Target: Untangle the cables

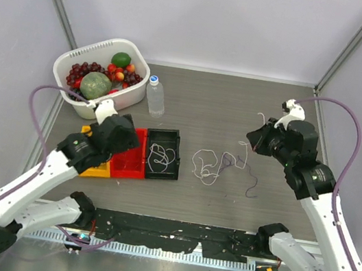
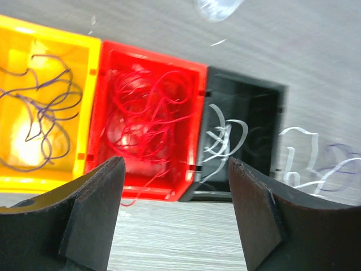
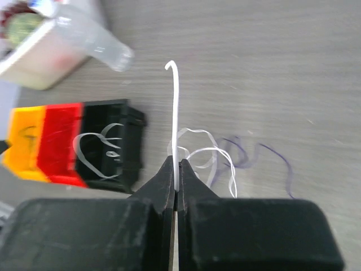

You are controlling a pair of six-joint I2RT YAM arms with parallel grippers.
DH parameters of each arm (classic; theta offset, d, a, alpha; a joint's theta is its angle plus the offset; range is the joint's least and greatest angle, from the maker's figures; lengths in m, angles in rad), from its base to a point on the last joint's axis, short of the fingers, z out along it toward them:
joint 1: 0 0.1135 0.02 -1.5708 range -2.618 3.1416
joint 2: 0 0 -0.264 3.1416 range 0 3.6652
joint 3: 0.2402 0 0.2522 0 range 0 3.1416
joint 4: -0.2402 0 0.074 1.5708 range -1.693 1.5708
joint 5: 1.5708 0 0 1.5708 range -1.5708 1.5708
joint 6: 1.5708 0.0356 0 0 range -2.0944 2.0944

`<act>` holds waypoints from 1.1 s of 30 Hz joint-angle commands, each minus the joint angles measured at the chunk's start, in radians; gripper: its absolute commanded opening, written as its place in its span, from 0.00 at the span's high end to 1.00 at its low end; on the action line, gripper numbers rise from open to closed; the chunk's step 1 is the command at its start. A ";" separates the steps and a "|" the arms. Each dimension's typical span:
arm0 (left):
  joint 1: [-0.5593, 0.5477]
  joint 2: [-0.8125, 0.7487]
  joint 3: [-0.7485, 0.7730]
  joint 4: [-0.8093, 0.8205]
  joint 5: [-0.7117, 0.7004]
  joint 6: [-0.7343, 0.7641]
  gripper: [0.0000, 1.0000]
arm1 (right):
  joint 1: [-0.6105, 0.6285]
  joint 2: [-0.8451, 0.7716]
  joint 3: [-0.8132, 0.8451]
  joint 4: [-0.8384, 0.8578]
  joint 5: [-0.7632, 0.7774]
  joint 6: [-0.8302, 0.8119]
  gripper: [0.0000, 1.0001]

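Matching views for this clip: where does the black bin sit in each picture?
Top external: the black bin is just left of centre.
Left wrist: right of centre.
Right wrist: left of centre.
Shared landmark: the red bin adjoins its left side in all three views.

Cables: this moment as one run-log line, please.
left jaws open above red bin; right jaws shut on white cable; other cables loose on table

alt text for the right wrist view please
The right pincer is shut on a white cable that runs straight up from its tips to a hook. Beyond it, loose white cables and purple cables lie on the grey table; to the left sit a yellow bin, a red bin and a black bin with white loops inside.
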 commanded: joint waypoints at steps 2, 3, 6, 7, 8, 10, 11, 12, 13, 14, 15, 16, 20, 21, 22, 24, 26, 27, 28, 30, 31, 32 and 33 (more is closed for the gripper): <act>0.001 -0.125 0.003 0.212 0.047 0.105 0.22 | 0.005 -0.059 0.098 0.183 -0.392 0.012 0.99; 0.002 -0.135 -0.004 0.237 0.052 0.121 0.20 | 0.005 -0.055 0.107 0.196 -0.418 0.024 0.99; 0.002 -0.167 -0.040 0.362 0.122 0.194 0.18 | 0.005 -0.024 0.144 0.237 -0.517 0.056 0.99; 0.001 -0.176 -0.057 0.437 0.188 0.230 0.17 | 0.005 -0.019 0.176 0.237 -0.518 0.059 0.99; 0.002 -0.181 -0.074 0.509 0.264 0.263 0.17 | 0.005 -0.006 0.196 0.239 -0.515 0.067 0.99; 0.002 -0.169 -0.080 0.629 0.412 0.316 0.17 | 0.005 0.016 0.251 0.248 -0.518 0.093 0.99; 0.002 -0.150 -0.071 0.683 0.496 0.340 0.17 | 0.005 0.024 0.289 0.256 -0.537 0.105 0.99; 0.002 -0.118 -0.056 0.727 0.576 0.365 0.17 | 0.005 0.040 0.308 0.281 -0.546 0.136 0.99; 0.002 -0.086 -0.036 0.751 0.642 0.380 0.17 | 0.006 0.048 0.344 0.294 -0.563 0.153 0.99; 0.001 -0.055 -0.009 0.766 0.696 0.394 0.17 | 0.008 0.066 0.360 0.324 -0.569 0.196 0.99; 0.001 -0.023 0.013 0.784 0.746 0.408 0.17 | 0.005 0.076 0.399 0.361 -0.592 0.219 0.99; 0.002 0.003 0.037 0.795 0.792 0.425 0.18 | 0.006 0.097 0.420 0.375 -0.600 0.251 0.99; -0.001 0.080 0.110 0.832 0.865 0.452 0.21 | 0.005 0.172 0.590 0.443 -0.609 0.343 0.99; 0.001 0.086 0.113 0.837 0.878 0.449 0.21 | 0.005 0.200 0.649 0.472 -0.607 0.381 0.99; 0.001 0.088 0.111 0.882 0.891 0.446 0.21 | 0.005 0.220 0.679 0.490 -0.607 0.398 0.99; 0.001 0.089 0.105 0.932 0.923 0.439 0.20 | 0.005 0.277 0.772 0.532 -0.606 0.455 0.99; -0.001 0.095 0.098 0.975 0.957 0.429 0.18 | 0.005 0.332 0.893 0.561 -0.589 0.504 0.99; -0.001 0.103 0.098 0.987 0.967 0.419 0.18 | 0.005 0.362 0.917 0.565 -0.583 0.524 0.99; -0.002 0.108 0.098 1.001 0.975 0.408 0.17 | 0.006 0.376 0.952 0.564 -0.572 0.533 0.99; -0.001 0.112 0.098 1.051 0.987 0.367 0.17 | 0.005 0.401 0.972 0.584 -0.581 0.546 0.99; -0.001 0.112 0.098 1.080 0.994 0.347 0.17 | 0.005 0.415 0.974 0.588 -0.583 0.546 0.99; -0.002 0.112 0.099 1.106 0.997 0.327 0.16 | 0.005 0.418 0.971 0.587 -0.584 0.546 0.99; -0.002 0.112 0.104 1.133 0.994 0.311 0.15 | 0.005 0.421 0.966 0.590 -0.586 0.549 0.99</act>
